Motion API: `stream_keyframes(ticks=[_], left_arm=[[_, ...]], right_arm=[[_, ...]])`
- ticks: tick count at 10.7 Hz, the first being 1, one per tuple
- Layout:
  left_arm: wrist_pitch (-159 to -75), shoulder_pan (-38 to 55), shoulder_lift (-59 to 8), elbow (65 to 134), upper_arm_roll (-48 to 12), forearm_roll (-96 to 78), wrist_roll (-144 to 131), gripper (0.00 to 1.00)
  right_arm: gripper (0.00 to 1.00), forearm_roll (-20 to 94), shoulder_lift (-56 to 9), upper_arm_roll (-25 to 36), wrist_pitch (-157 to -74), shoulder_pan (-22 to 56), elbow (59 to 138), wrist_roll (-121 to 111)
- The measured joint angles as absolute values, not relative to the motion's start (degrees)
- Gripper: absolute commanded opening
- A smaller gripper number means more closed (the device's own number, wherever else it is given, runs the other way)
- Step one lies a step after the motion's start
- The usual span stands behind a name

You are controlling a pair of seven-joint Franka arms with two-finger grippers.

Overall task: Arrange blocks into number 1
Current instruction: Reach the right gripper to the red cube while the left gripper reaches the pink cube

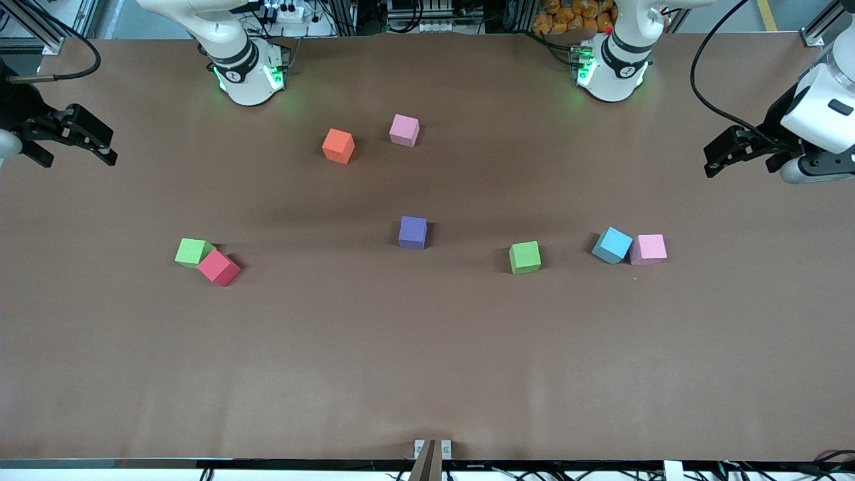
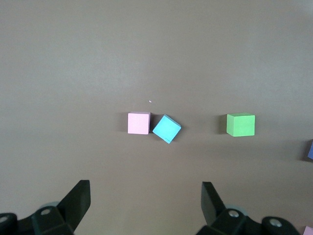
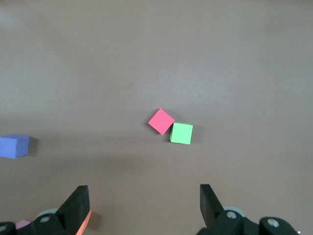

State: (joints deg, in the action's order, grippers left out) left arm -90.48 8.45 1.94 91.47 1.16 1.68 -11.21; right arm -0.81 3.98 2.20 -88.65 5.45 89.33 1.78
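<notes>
Nearest the camera: red block, touching a green block toward the right arm's end of the worktop; same pair in the right wrist view, red block corner-to-edge against green.

Right gripper up in the air over the worktop's edge at the right arm's end, fingers spread wide, nothing between them. Arm waiting.

Left gripper up over the worktop's edge at the left arm's end, likewise released, fingers wide apart and empty. Arm waiting.

Outward from the left gripper: pink block touching a blue block turned at an angle; then a second green block, apart from those two. Seen also from the left wrist: pink, blue, green.

Near the worktop's middle: purple block, alone.

Toward the edge where the bases stand: orange block and a second pink block, near each other, not touching.

All blocks scattered flat on the worktop, none stacked. No containers in view.
</notes>
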Motion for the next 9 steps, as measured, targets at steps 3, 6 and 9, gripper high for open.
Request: stream_keyframes(ticks=[3, 6, 9], left_arm=[[-89.9, 9.3, 1.8, 91.7, 1.0, 0.9, -11.2, 1.00], [-89.9, 10.4, 0.4, 92.3, -1.5, -0.7, -12.5, 1.00], [-90.8, 12.6, -1.1, 94.4, -6.9, -1.7, -19.6, 1.00]], right_arm=[[1.00, -0.3, 2.2, 1.7, -86.0, 5.8, 86.8, 1.5], [1.00, -0.3, 1.2, 1.7, -85.6, 5.8, 86.8, 1.5], [1.00, -0.3, -3.7, 2.1, -85.7, 5.0, 87.8, 1.4]])
